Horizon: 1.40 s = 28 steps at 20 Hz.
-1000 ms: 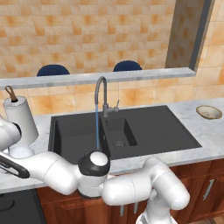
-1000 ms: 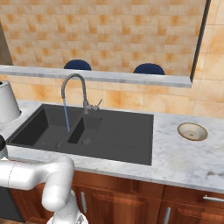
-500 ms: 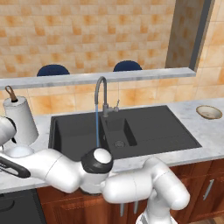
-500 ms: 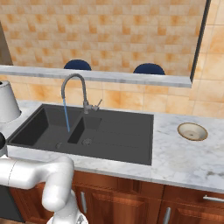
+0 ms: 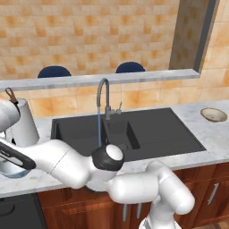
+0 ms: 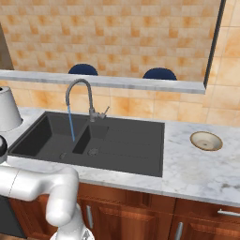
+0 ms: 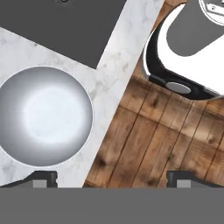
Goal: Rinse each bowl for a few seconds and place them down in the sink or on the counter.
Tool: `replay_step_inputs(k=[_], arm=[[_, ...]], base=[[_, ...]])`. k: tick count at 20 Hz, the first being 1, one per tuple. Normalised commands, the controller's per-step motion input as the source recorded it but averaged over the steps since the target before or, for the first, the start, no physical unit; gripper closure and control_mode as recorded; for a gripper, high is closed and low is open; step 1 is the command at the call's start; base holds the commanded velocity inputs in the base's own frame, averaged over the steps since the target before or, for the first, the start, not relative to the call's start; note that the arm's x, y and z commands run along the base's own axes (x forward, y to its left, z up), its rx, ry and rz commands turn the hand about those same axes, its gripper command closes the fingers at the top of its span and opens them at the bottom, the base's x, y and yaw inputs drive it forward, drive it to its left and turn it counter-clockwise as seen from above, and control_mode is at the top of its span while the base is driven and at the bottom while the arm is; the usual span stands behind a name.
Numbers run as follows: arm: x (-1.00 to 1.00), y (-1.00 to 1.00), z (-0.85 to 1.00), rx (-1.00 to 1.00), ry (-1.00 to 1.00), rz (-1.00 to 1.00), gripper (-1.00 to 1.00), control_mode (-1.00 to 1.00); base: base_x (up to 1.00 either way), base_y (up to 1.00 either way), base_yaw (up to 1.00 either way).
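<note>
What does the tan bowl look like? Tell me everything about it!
The tan bowl is round and shallow, pale beige inside with a darker brown rim. It looks like glazed pottery and seems empty. It sits upright on the marbled counter, to the right of the dark sink, apart from its edge. It rests on the counter alone, with nothing else touching it. In the left base view it sits far right, near the tiled wall.

Matte sink (image 6: 122,145), marbled stone counter (image 6: 201,168)
</note>
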Motion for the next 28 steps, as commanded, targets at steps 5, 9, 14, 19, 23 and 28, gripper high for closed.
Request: replay_step_inputs(k=[5, 9, 14, 19, 23, 28], arm=[[0.00, -0.65, 0.53, 0.00, -0.07, -0.06, -1.00, -1.00], [0.00, -0.67, 0.39, 0.00, -0.07, -0.11, -1.00, -1.00], [0.00, -0.75, 0.40, 0.00, -0.06, -0.11, -1.00, -1.00], [-0.01, -0.93, 0.25, 0.05, -0.02, -0.06, -1.00, -1.00], [0.00, -0.99, 0.02, 0.07, 0.00, -0.05, -1.00, -1.00], [0.00, -1.00, 0.00, 0.07, 0.00, -0.05, -1.00, -1.00]], base=[[0.00, 0.00, 0.00], [0.00, 0.00, 0.00], [0.00, 0.00, 0.00], [0.00, 0.00, 0.00], [0.00, 0.00, 0.00], [0.00, 0.00, 0.00]])
